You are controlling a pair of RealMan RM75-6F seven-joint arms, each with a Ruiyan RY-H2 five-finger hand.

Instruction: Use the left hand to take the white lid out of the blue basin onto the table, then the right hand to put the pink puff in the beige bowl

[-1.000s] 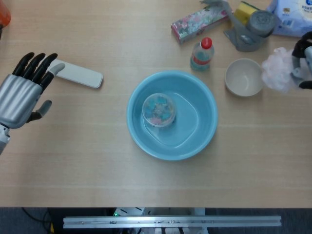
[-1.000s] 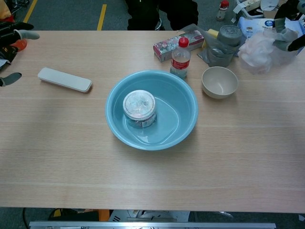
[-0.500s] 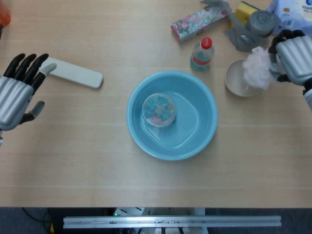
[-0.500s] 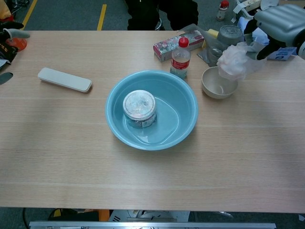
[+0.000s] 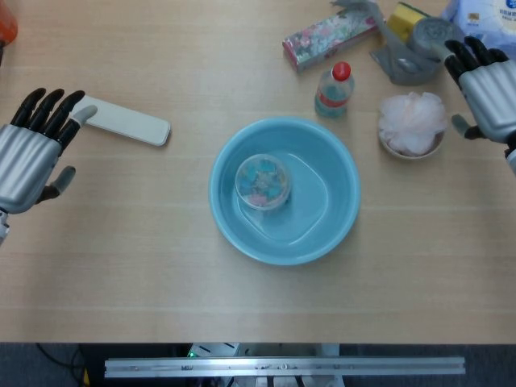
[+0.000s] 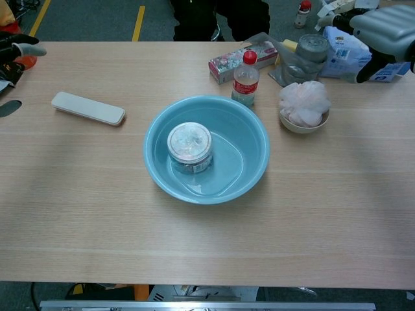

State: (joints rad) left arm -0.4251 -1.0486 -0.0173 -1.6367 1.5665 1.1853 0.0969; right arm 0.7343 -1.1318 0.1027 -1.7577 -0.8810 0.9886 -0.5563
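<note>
The pink puff (image 5: 411,121) (image 6: 303,103) sits in the beige bowl (image 5: 413,151) (image 6: 305,126), filling it. My right hand (image 5: 484,85) (image 6: 382,29) hovers just right of and beyond the bowl, fingers spread, holding nothing and apart from the puff. The long white lid (image 5: 125,121) (image 6: 87,107) lies flat on the table at the left. My left hand (image 5: 31,153) (image 6: 13,48) is open beside the lid's left end, not touching it. The blue basin (image 5: 339,218) (image 6: 256,165) stands mid-table with a round clear jar (image 5: 262,181) (image 6: 190,146) inside.
A red-capped water bottle (image 5: 333,90) (image 6: 244,79) stands between basin and bowl. Behind it lie a floral box (image 5: 326,36), a grey tape roll (image 5: 419,44) and a tissue pack (image 5: 484,20). The near table edge runs along the bottom.
My right hand carried the puff left over the bowl, let it go there, then opened and drew back to the right. The left hand only shifted slightly.
</note>
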